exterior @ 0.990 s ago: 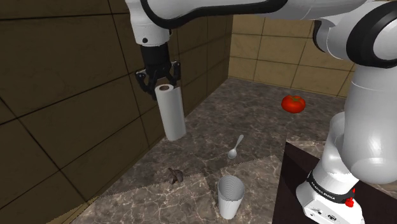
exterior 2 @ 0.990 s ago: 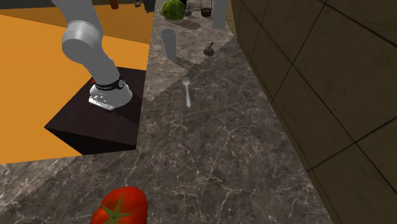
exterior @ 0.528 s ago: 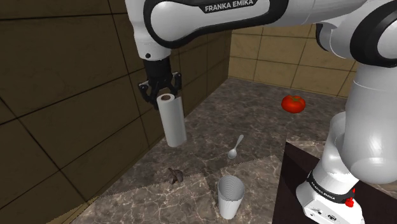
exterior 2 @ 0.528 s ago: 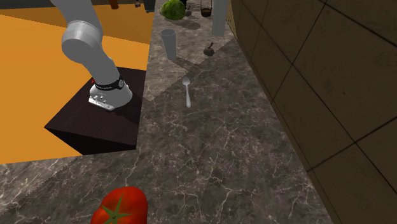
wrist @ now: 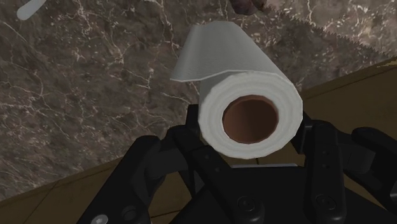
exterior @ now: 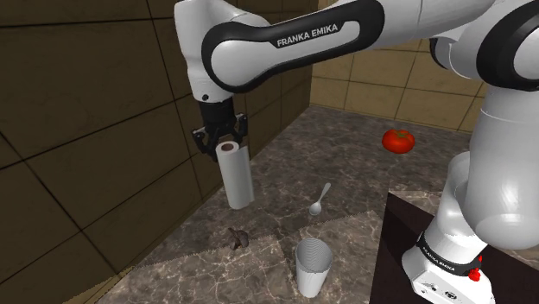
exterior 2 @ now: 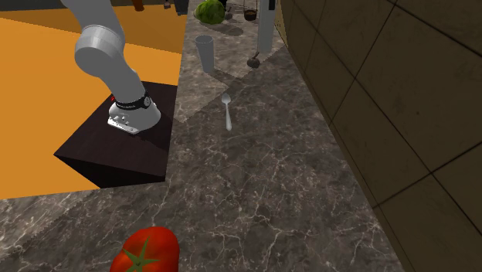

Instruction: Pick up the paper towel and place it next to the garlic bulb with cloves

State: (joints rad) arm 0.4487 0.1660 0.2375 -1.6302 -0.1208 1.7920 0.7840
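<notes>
The roll (exterior: pixel 234 173) is matt white paper wound on a smooth brown core (wrist: pixel 250 121). The fingers (wrist: pixel 308 143) are matt black. The arm (exterior: pixel 294 39) has a glossy white shell. The surface (exterior: pixel 345 147) is dark stone veined in pale grey, with a slight sheen. The spoon (exterior: pixel 320 199) looks like dull grey metal. The tomato (exterior: pixel 398 139) is glossy red. The wall (exterior: pixel 86 129) has matt brown tiles.

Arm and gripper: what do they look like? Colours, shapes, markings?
White glossy Franka arm with rounded shells and black joint bands; white FRANKA EMIKA lettering on one black band. A black ring with small white text circles the base, with a red mark beside it. The all-black two-finger gripper is angular.
</notes>
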